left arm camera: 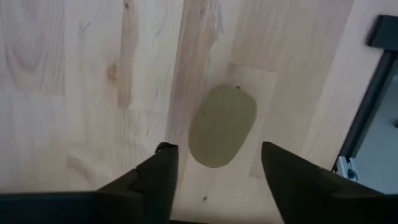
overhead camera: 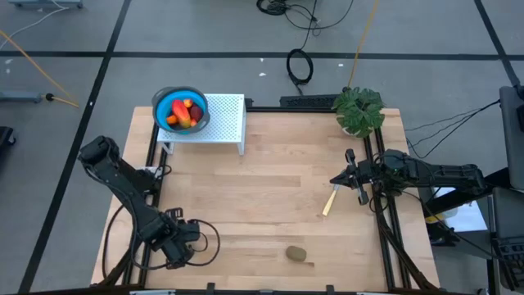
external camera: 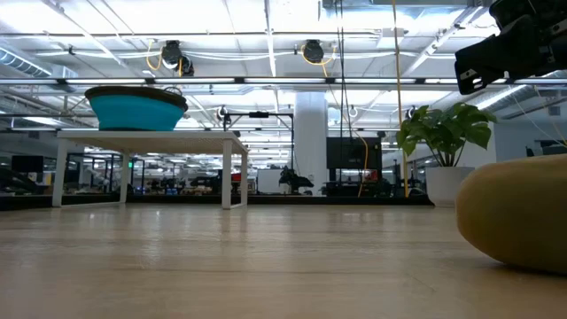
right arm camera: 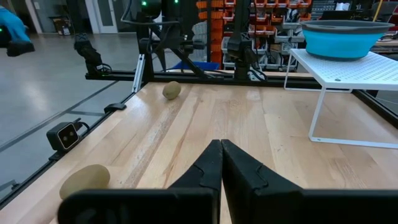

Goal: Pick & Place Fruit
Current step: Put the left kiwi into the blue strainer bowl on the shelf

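Note:
Two brown-green kiwis lie on the wooden table. One kiwi [overhead camera: 297,254] sits near the near edge and fills the right of the low view [external camera: 518,213]. The other kiwi [left arm camera: 222,126] lies below my left gripper [left arm camera: 214,149], which hovers open over it at the near left [overhead camera: 182,246] and hides it in the high view. Both kiwis show in the right wrist view [right arm camera: 172,90] [right arm camera: 85,180]. The remaining fruit [overhead camera: 185,114] lies in a blue bowl [overhead camera: 168,102] on a white stand [overhead camera: 225,119]. My right gripper [overhead camera: 348,176] is shut and empty at the right edge.
A pale yellow stick [overhead camera: 330,201] lies on the table just before the right gripper. A potted plant [overhead camera: 359,111] stands at the far right corner. Black frame rails [overhead camera: 385,221] run along the table's sides. The middle of the table is bare wood.

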`<state>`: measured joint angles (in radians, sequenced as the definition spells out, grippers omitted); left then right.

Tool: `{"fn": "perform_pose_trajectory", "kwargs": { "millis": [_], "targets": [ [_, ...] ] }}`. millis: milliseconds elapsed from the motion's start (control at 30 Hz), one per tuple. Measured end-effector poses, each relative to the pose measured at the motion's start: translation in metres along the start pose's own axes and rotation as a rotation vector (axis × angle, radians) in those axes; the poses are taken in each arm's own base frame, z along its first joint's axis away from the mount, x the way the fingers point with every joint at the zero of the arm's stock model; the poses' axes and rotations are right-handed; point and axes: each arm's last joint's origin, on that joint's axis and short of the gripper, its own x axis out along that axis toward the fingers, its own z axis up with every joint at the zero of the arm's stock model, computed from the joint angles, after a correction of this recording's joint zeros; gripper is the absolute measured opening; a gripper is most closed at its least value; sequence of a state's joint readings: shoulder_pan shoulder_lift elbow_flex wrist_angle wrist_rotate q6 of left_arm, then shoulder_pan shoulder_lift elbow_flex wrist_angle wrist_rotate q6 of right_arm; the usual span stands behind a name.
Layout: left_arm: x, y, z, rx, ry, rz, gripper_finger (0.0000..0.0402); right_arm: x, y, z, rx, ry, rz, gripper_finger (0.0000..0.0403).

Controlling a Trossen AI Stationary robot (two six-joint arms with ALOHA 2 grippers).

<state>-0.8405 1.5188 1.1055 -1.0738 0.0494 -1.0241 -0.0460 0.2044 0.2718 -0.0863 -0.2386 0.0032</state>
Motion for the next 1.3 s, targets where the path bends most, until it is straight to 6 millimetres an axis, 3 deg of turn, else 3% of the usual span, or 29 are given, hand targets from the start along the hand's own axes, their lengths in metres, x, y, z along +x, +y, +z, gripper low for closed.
{"fn": "perform_pose_trajectory", "kwargs": {
  "millis": [267,533,1300],
  "targets": [
    [0.014,0.0,0.0,0.037,-0.049,-0.027,0.0299,0.0,0.0,0.0,0.0,0.0,-0.001,0.0],
    [0.036,0.005,-0.004,0.083,-0.021,-0.067,0.0336,0.0,0.0,0.0,0.005,-0.001,-0.001,0.0],
    [0.073,0.021,-0.013,0.147,0.019,-0.111,0.0342,0.0,0.0,0.0,0.011,-0.002,-0.001,0.0]
  ]
}}
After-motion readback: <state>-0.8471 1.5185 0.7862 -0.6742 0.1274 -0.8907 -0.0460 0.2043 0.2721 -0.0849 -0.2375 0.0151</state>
